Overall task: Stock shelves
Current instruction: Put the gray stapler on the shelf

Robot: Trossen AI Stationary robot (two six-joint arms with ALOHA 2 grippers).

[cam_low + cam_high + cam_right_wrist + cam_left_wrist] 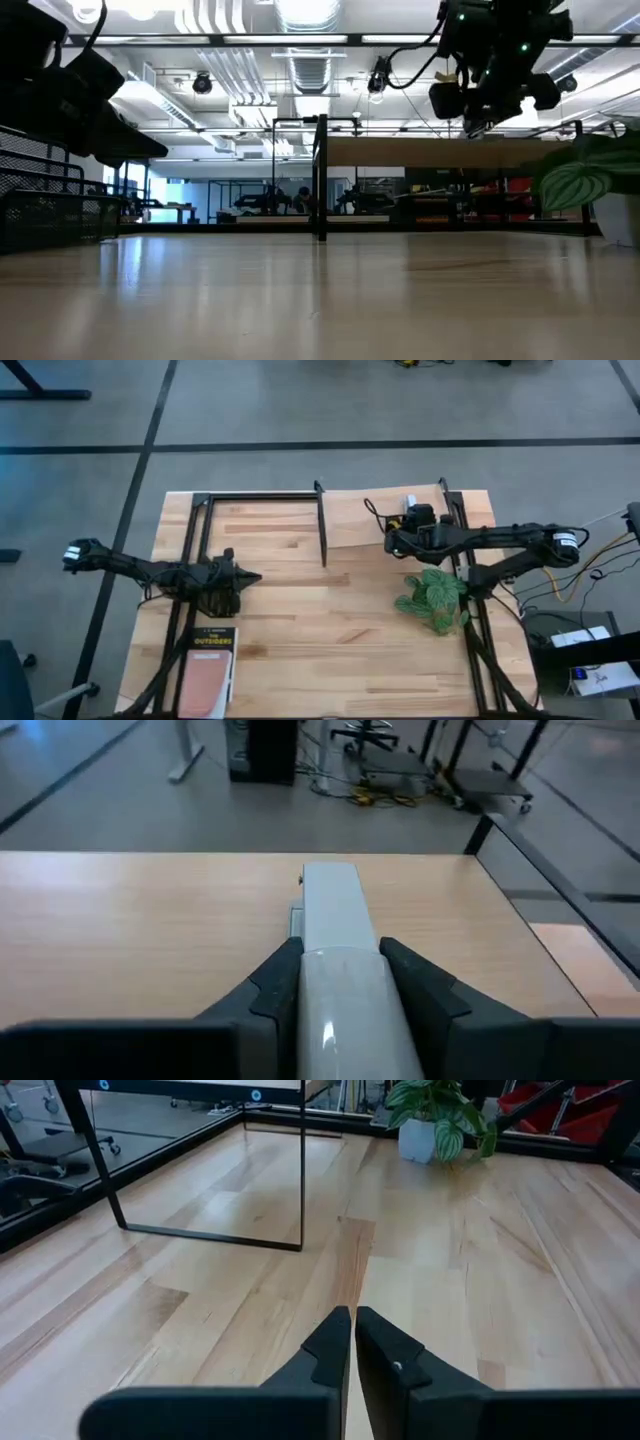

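Note:
The shelf [365, 517] is a light wood board on thin black legs, standing at the table's far side, right of the middle. My right gripper [411, 510] reaches over the board, shut on a white, tube-shaped object [333, 945] with a squared far end [330, 885]. The low view shows this gripper [490, 100] just above the board [430, 152]. Over the table's left part, my left gripper [255, 577] is shut on nothing, its fingers [352, 1325] pointing toward the right side. My right gripper pinches the white object's rounded near part [336, 982] between its two fingers, one on each long side. The fingers lie level along it and point toward the table's far edge. The object lies level over the shelf board; whether it rests on it I cannot tell.
A potted plant [435, 600] with green leaves stands near the right edge, below the right arm. A book [208, 660] lies flat at the near left. A black wire rack [45, 205] is on the left. Bare tabletop [330, 630] spans the middle.

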